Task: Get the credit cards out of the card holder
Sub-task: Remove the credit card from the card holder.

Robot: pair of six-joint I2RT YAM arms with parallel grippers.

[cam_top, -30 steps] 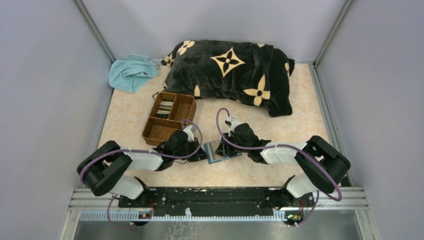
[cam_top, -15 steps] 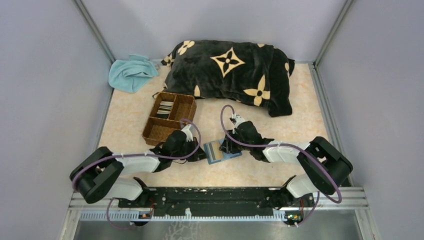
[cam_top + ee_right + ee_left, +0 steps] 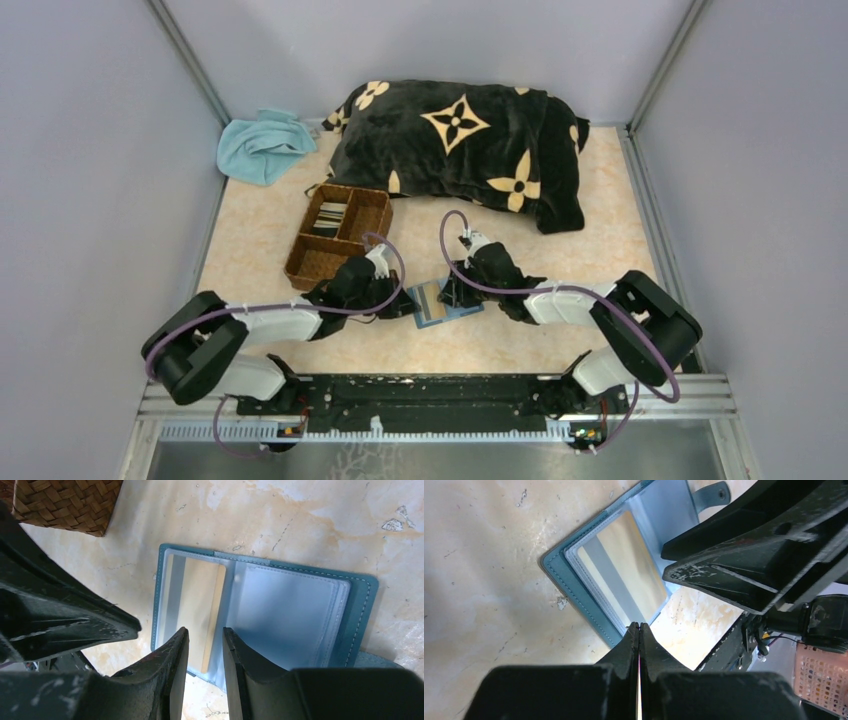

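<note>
Card holder, a teal-blue folding wallet [image 3: 441, 305], lies spread open on the pale marbled surface [image 3: 260, 225] between the two arms, close to the brown woven compartment tray [image 3: 297, 252]. That surface looks smooth, and nothing can be seen pinning the wallet down. A sideways pull might therefore drag the whole thing along instead of freeing a card. The tray stands just beyond the left arm, where a wide swing could knock it.

The left fingers [image 3: 635, 636] are pressed tight together, tips at the near corner of the tan, grey-striped credit card [image 3: 624, 575] in its clear sleeve [image 3: 172, 600]. Whether they pinch its edge I cannot tell. The right fingers [image 3: 181, 642] stand narrowly parted over the same card's end, holding nothing. Both pairs crowd one pocket and could clash. The card sits flush in its sleeve, so a pinch may catch the plastic too and lift everything, or simply slip off.
</note>
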